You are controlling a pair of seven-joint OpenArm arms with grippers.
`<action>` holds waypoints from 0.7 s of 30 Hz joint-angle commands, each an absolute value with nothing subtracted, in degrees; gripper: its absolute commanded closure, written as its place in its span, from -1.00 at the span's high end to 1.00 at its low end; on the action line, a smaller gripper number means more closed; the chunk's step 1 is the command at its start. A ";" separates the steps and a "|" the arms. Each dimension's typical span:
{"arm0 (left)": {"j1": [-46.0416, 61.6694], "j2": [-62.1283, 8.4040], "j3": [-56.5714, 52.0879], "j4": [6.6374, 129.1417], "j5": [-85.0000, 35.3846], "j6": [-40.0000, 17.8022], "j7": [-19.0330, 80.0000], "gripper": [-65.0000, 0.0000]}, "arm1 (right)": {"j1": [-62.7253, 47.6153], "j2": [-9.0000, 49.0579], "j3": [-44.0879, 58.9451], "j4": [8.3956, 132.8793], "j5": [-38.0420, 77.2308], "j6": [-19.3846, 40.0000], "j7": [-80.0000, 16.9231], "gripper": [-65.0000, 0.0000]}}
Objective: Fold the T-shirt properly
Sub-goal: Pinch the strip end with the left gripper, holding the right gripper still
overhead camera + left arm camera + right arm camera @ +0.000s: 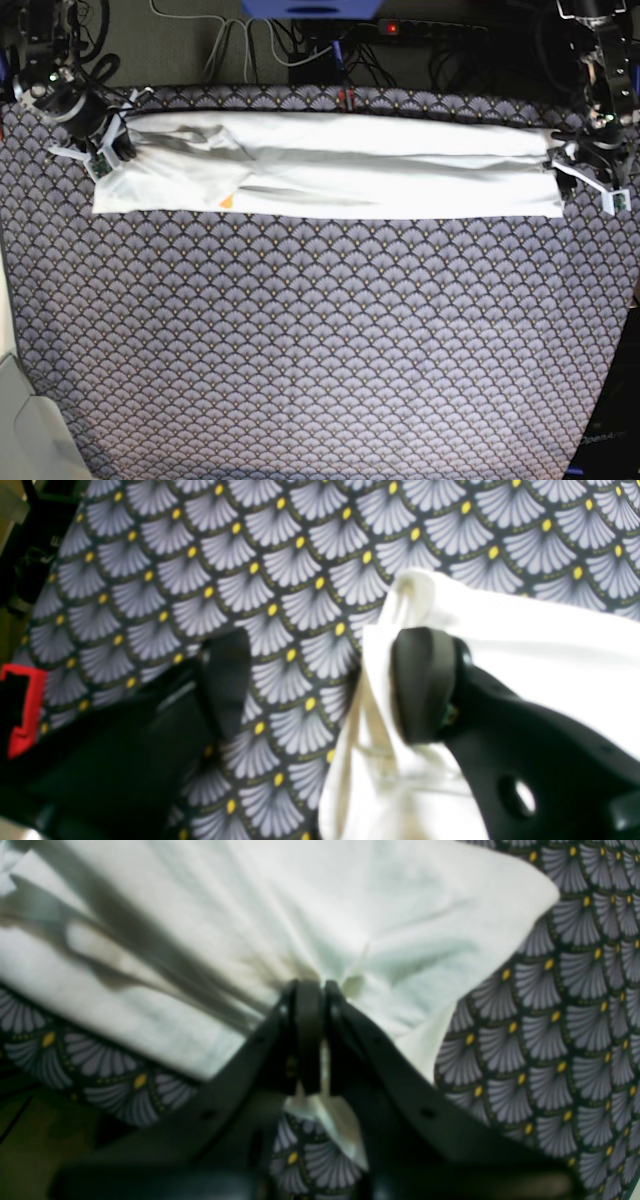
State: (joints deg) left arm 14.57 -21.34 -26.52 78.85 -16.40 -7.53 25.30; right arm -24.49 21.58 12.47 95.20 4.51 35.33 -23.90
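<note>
The white T-shirt (pixel 330 165) lies folded into a long band across the far part of the table, with a small orange bit of print showing at its front edge. My right gripper (pixel 310 990) is shut on a bunched fold of the cloth at the band's left end (pixel 118 142). At the band's right end my left gripper (pixel 327 640) stands open. One of its fingers (pixel 425 685) rests over the cloth's edge (pixel 525 645), and the other finger (pixel 227 680) is over bare tablecloth. In the base view that gripper (pixel 578 152) sits at the shirt's right edge.
A dark tablecloth with a grey fan pattern and yellow dots (pixel 320 340) covers the table. Cables and a power strip (pixel 420 28) lie beyond the far edge. A pale object (pixel 25 430) stands at the near left corner. A red part (pixel 22 710) shows beside the left arm.
</note>
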 commanded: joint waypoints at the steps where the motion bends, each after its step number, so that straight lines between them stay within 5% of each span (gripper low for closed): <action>1: 14.46 -22.29 -26.77 79.96 -16.75 -7.34 24.22 0.36 | -24.66 22.29 12.70 95.78 4.53 35.21 -23.52 -1.00; 17: 17.63 -22.81 -26.77 86.64 -25.80 -7.43 24.31 0.36 | -24.22 22.29 12.62 95.78 4.53 35.21 -23.60 -1.00; 21: 17.45 -22.29 -26.77 84.79 -26.15 -12.88 24.31 0.36 | -24.22 22.29 12.62 95.78 4.35 35.21 -23.60 -1.00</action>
State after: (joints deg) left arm 17.67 -21.58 -26.48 84.14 -25.93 -13.13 25.43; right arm -24.32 21.56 12.32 95.18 4.47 35.33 -23.99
